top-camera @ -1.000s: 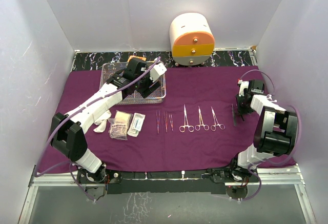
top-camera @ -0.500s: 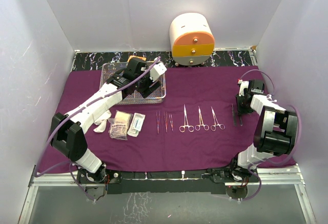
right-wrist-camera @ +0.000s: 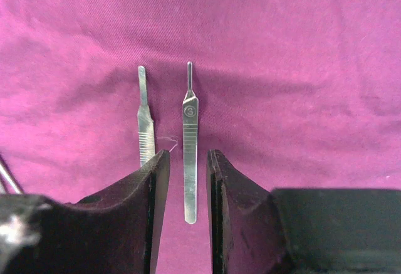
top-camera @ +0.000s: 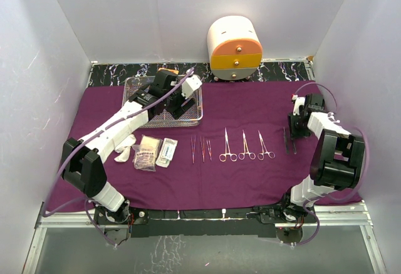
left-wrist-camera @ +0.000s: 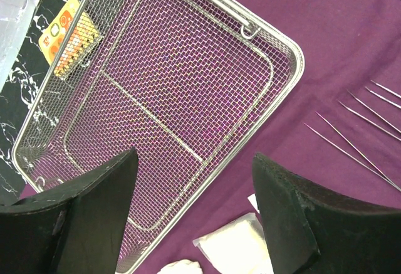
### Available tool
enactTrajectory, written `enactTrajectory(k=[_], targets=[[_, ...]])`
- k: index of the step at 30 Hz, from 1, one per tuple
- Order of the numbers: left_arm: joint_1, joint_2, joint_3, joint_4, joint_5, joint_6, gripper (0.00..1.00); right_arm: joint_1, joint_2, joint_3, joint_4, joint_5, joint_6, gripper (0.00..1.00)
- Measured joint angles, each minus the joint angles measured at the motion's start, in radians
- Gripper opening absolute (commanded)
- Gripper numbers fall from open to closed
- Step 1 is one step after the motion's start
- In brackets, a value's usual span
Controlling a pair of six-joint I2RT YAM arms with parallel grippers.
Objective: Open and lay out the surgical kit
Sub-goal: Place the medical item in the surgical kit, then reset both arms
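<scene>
Purple cloth (top-camera: 250, 180) spread flat over table. Wire-mesh tray (left-wrist-camera: 188, 86) at far left on cloth, nothing inside. Three forceps (top-camera: 245, 148) in row at centre; tweezers (top-camera: 202, 148) just left; packets (top-camera: 166, 152) and gauze (top-camera: 125, 152) further left. Two flat metal handles (right-wrist-camera: 145, 130) lie side by side at right. Left pincer (left-wrist-camera: 193, 161) spread wide above tray. Right pincer (right-wrist-camera: 188, 153) slightly parted, straddling one handle, not pinching it. Drawer cabinet (top-camera: 235, 45) beyond cloth's far edge.

Lab test cell, plain white walls (top-camera: 125, 17), black marbled tabletop (top-camera: 283, 72), purple cloth (top-camera: 250, 183)
</scene>
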Motion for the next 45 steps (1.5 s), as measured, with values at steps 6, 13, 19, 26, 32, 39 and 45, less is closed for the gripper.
enactTrajectory(k=[6, 13, 19, 26, 32, 39, 45], targets=[[0.032, -0.003, 0.0, 0.001, 0.021, -0.031, 0.74, 0.0, -0.002, 0.15, -0.102, -0.06, 0.026, 0.35], [0.131, -0.053, -0.005, 0.033, 0.027, -0.14, 0.79, 0.056, -0.013, 0.376, -0.195, -0.069, 0.058, 0.46], [0.324, -0.125, -0.009, 0.072, 0.02, -0.284, 0.98, 0.233, -0.006, 0.58, -0.281, -0.005, 0.06, 0.65], [0.454, -0.253, -0.051, 0.113, -0.071, -0.375, 0.99, 0.248, 0.038, 0.79, -0.335, 0.035, 0.055, 0.98], [0.486, -0.315, -0.051, 0.127, -0.088, -0.375, 0.99, 0.242, 0.003, 0.764, -0.309, 0.061, 0.061, 0.98], [0.531, -0.439, -0.172, 0.233, -0.068, -0.377, 0.99, 0.241, -0.192, 0.59, -0.187, 0.043, 0.135, 0.98], [0.536, -0.472, -0.232, 0.336, -0.036, -0.339, 0.98, 0.241, -0.291, 0.491, -0.018, -0.03, 0.165, 0.98]])
